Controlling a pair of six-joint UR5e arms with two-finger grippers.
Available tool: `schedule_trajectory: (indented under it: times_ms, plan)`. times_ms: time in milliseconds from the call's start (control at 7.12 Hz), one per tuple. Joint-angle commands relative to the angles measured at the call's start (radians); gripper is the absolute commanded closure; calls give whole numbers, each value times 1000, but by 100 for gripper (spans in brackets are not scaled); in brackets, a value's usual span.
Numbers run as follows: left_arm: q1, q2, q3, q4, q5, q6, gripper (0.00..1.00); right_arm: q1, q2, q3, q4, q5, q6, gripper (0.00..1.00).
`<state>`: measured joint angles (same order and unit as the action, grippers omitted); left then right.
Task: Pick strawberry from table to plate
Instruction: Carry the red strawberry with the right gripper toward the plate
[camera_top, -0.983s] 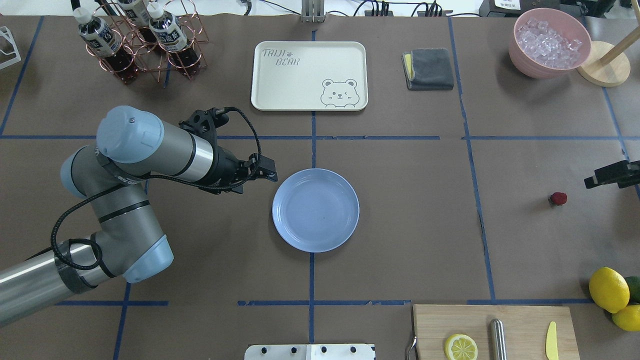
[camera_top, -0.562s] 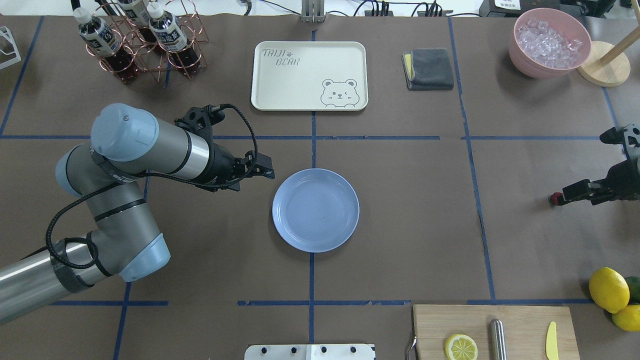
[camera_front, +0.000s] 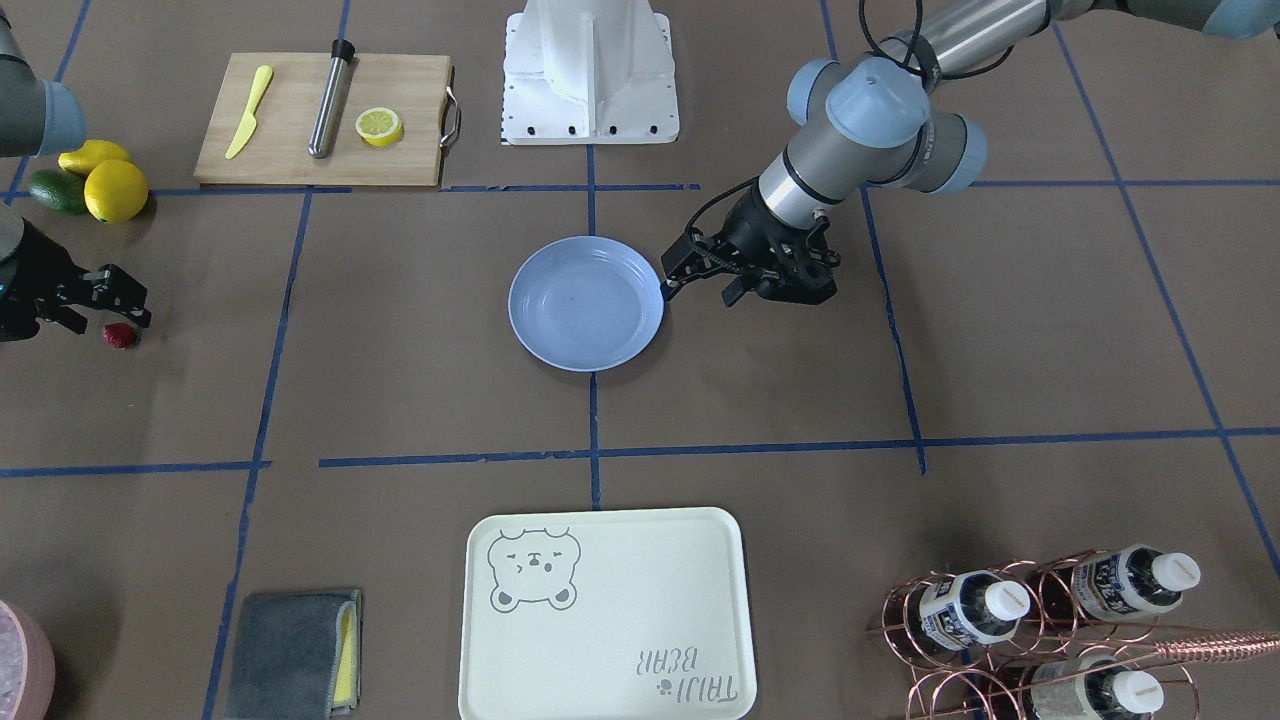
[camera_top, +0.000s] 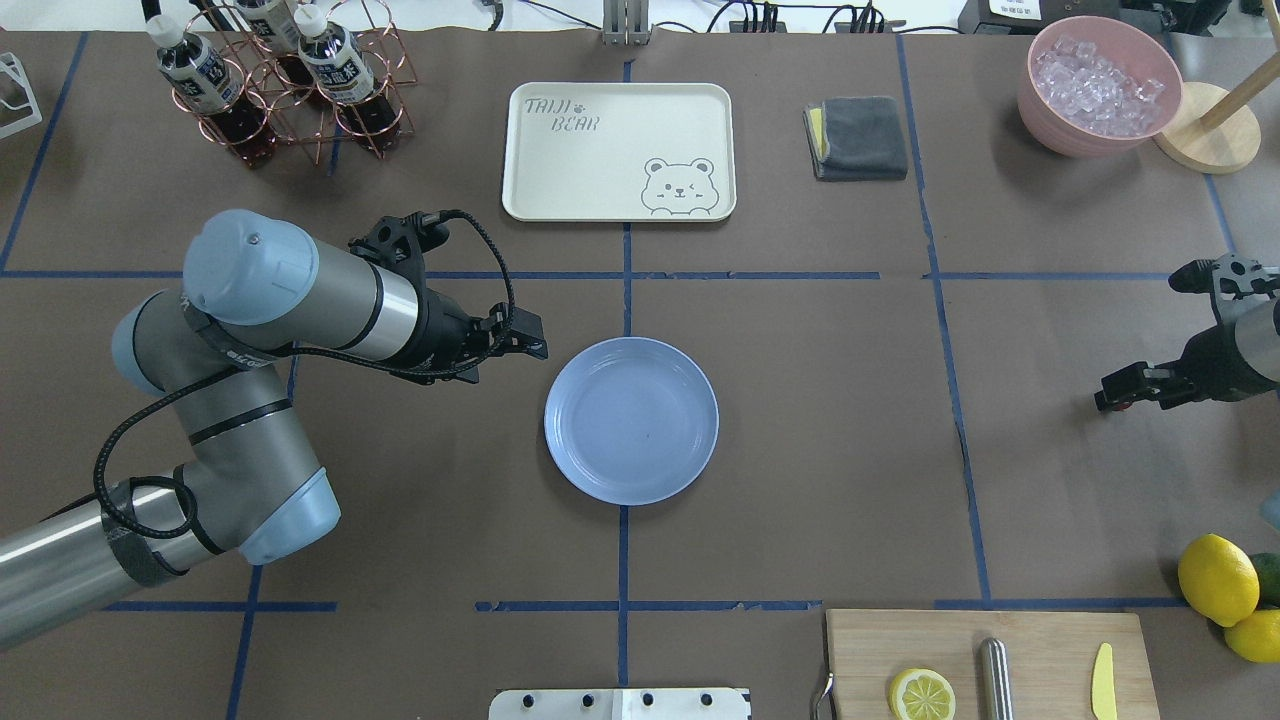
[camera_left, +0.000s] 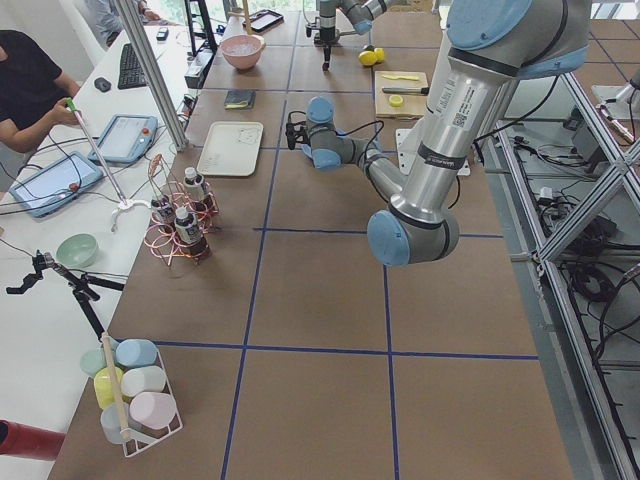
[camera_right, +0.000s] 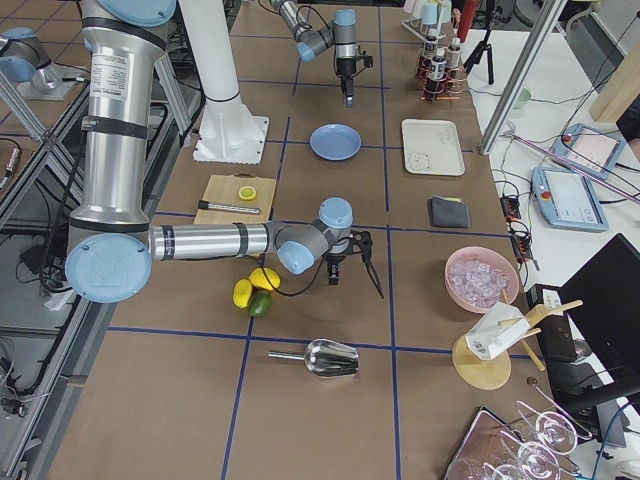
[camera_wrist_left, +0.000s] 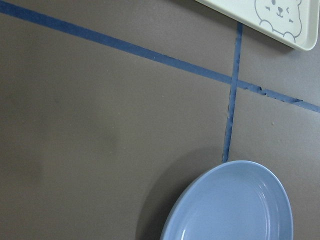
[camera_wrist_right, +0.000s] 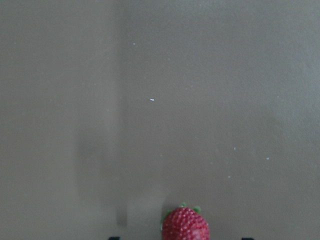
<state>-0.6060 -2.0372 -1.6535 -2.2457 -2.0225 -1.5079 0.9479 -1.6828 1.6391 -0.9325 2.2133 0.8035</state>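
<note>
One brown-papered tabletop (camera_top: 800, 450) carries the light-blue plate (camera_top: 631, 420) at its centre, with the left tool (camera_front: 700, 292) hanging open just beside the plate's rim. Well apart from the plate, the right tool (camera_front: 108, 318) stands open low over the strawberry (camera_front: 120, 335), which lies on the tabletop between its parted fingertips, not gripped.
</note>
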Motion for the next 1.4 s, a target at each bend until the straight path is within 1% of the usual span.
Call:
schedule_trajectory:
  times_ms: [0, 281, 421, 562, 702, 843, 983, 1124, 1264]
  plan:
    - [2, -1, 0, 0, 1, 0, 5, -4, 12, -24, 1, -15, -1, 25]
    - [2, -1, 0, 0, 1, 0, 5, -4, 12, -25, 1, -17, 0, 70]
    - [2, -1, 0, 0, 1, -2, 5, -3, 12, -25, 1, -17, -1, 82]
    - [2, 0, 0, 0, 2, -2, 5, -4, 12, -25, 1, -15, -1, 97]
    - [2, -1, 0, 0, 2, -2, 5, -3, 14, -10, 1, -14, -1, 100]
    - [2, -1, 0, -2, 2, -2, 5, -1, 12, 64, -11, -4, 8, 100]
    - [2, -1, -3, -2, 2, -2, 5, -7, 15, 137, -12, -4, 99, 100]
    - [0, 0, -6, -2, 2, -2, 5, -46, 56, 192, -12, -3, 249, 100]
    - [0, 0, -8, -3, 2, -2, 5, -122, 133, 223, -11, -20, 413, 100]
